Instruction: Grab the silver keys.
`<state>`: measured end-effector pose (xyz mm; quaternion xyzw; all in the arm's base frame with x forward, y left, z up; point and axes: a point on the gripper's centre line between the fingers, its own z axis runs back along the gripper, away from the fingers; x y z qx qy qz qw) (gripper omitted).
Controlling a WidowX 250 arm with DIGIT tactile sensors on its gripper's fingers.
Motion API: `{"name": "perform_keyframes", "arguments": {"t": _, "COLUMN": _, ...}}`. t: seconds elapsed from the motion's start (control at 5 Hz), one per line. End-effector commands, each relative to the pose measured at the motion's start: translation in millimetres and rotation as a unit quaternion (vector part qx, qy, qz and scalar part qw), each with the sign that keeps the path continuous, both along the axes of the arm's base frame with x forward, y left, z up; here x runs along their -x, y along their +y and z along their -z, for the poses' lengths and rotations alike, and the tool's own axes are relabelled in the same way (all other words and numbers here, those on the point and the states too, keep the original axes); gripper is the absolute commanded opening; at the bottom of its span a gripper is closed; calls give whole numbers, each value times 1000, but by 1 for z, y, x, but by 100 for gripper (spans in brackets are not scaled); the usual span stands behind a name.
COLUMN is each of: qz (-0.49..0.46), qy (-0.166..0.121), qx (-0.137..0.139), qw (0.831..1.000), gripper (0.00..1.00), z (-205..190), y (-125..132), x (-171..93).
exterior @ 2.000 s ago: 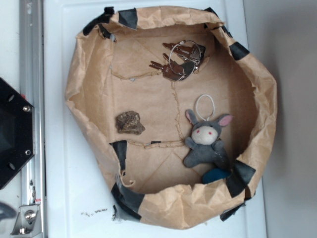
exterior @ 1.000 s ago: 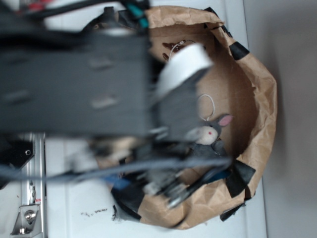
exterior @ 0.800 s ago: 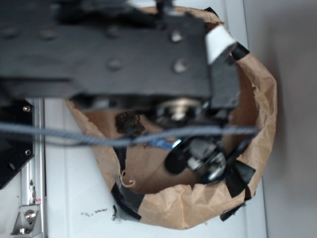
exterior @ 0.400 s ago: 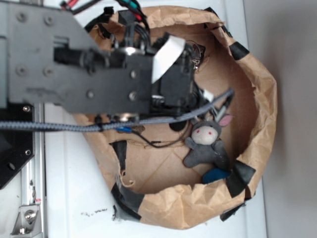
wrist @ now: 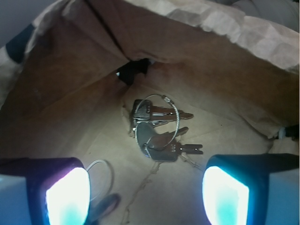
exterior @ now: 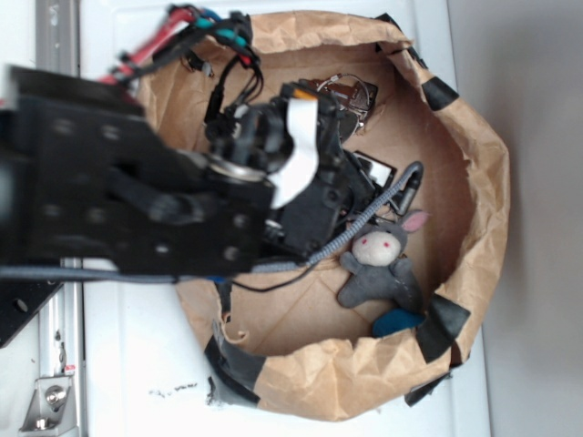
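Keys (wrist: 159, 133) lie flat on the floor of the paper bag (wrist: 211, 75), near its far wall, just ahead of our gripper (wrist: 147, 190) in the wrist view. From overhead only part of the bunch shows past the arm, at the top of the bag. Nothing is gripped yet.

We're in the approach step: gripper is spread wide, both fingertips (wrist: 68, 192) lit at the bottom corners of the wrist view, with the keys between them but further forward. Next move, in our judgement: advance toward the bunch, drop to the bag floor and close across the key heads or the ring.

Materials: keys are thin, shiny brownish-silver metal, overlapping on a thin round wire ring, so a low profile and a slippery pick. Bag is creased brown paper, rim rolled down and patched with black tape (exterior: 437, 91); floor is wrinkled and likely gives a little. Grey plush bunny (exterior: 378, 269) sits well apart from the keys. White wire loop (wrist: 101, 171) lies by one fingertip.
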<state>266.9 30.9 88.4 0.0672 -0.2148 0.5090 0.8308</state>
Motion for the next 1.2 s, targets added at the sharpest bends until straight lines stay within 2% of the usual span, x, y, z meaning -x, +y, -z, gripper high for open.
{"name": "perform_keyframes", "arguments": {"t": 0.0, "qz": -26, "qy": -20, "qx": -16, "qw": 999, "gripper": 100, "z": -5, "y": 9, "x": -1}}
{"name": "perform_keyframes", "arguments": {"t": 0.2, "qz": -30, "qy": -32, "qx": -17, "qw": 999, "gripper": 100, "z": 19, "y": 4, "x": -3}}
{"name": "perform_keyframes", "arguments": {"t": 0.4, "qz": -44, "qy": -14, "qx": -24, "qw": 999, "gripper": 100, "z": 31, "y": 6, "x": -13}}
{"name": "perform_keyframes", "arguments": {"t": 0.6, "qz": -60, "qy": -19, "qx": -20, "qw": 998, "gripper": 100, "z": 26, "y": 24, "x": -13}}
{"name": "perform_keyframes", "arguments": {"t": 0.8, "qz": -73, "qy": -9, "qx": 6, "qw": 997, "gripper": 100, "z": 23, "y": 43, "x": -12}}
{"name": "perform_keyframes", "arguments": {"t": 1.0, "qz": -82, "qy": -2, "qx": 4, "qw": 997, "gripper": 100, "z": 27, "y": 53, "x": -9}}
